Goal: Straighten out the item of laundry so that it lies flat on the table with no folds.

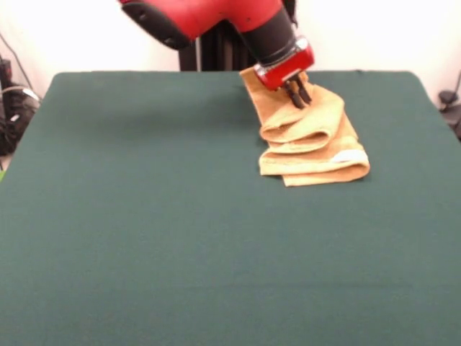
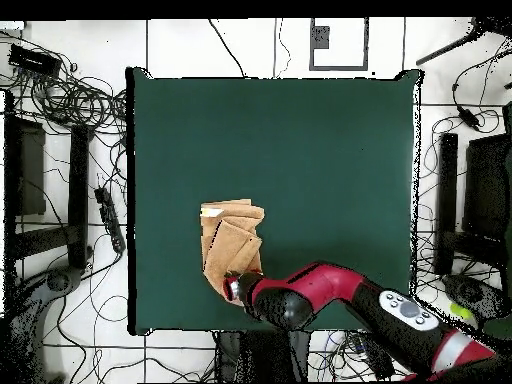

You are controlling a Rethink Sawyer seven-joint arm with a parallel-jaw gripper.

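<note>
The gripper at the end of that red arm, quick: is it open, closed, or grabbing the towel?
Gripper: its dark fingertips sit close together on the far end of the folded towel, but whether they are pinching the cloth cannot be told.

A pale, plain wall [image 1: 86, 32] is seen behind the far edge in the front view, evenly lit with no window shown. A dark upright post [image 1: 216, 50] is set against it near the middle. Dark equipment and looped cables [image 1: 14, 101] are seen at one side edge, and a cable with a small dark object [image 1: 450, 97] at the other.

From overhead, a white tiled floor [image 2: 260, 45] with dark joint lines is shown. It is strewn with tangled black cables [image 2: 70, 95]. Black stands or racks [image 2: 40, 190] are placed on one side, and further dark furniture [image 2: 475, 200] on the other. A small framed square [image 2: 338, 42] lies on the floor at the top.
</note>
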